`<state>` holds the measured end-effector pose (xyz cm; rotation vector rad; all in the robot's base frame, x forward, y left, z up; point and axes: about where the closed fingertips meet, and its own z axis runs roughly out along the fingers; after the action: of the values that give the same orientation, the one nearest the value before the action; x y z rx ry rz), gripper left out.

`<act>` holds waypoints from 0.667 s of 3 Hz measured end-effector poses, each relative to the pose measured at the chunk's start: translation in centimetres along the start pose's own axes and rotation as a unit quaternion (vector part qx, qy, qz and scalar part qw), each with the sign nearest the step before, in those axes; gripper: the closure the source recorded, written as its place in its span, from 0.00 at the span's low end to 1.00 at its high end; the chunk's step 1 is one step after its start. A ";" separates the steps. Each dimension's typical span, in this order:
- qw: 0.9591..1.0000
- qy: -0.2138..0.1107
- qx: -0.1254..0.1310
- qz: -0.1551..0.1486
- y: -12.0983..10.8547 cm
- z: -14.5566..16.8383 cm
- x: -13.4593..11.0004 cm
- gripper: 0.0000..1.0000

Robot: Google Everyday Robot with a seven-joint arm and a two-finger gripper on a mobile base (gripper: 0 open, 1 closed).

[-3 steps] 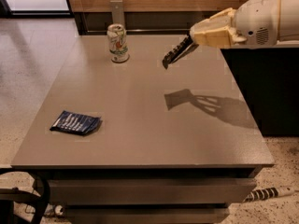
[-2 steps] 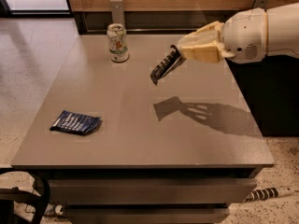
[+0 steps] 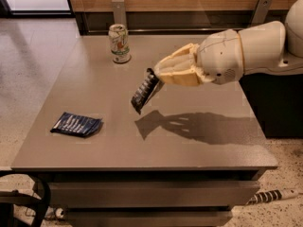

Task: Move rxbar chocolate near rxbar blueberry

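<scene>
My gripper is above the middle of the grey table, reaching in from the right. It is shut on the rxbar chocolate, a black wrapper with white lettering that hangs tilted down to the left, in the air above the table. The rxbar blueberry, a dark blue wrapper with white stripes, lies flat near the table's left front edge, well left of and below the held bar.
A white and green drink can stands upright at the table's back left. A wooden wall with metal brackets runs behind the table. Tiled floor lies to the left and right.
My gripper has moved left and toward the front of the table with the rxbar chocolate in it, closer to the rxbar blueberry. The blue bar and the can have not moved.
</scene>
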<state>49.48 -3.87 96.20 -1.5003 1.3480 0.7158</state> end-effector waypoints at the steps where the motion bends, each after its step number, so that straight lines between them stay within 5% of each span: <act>1: 0.998 -0.011 -0.052 -0.028 1.5 2.2 0.6 1.00; 2: 0.997 -0.013 -0.063 -0.034 1.8 2.6 0.6 0.90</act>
<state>48.29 -1.57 94.23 -1.6230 1.2448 0.7873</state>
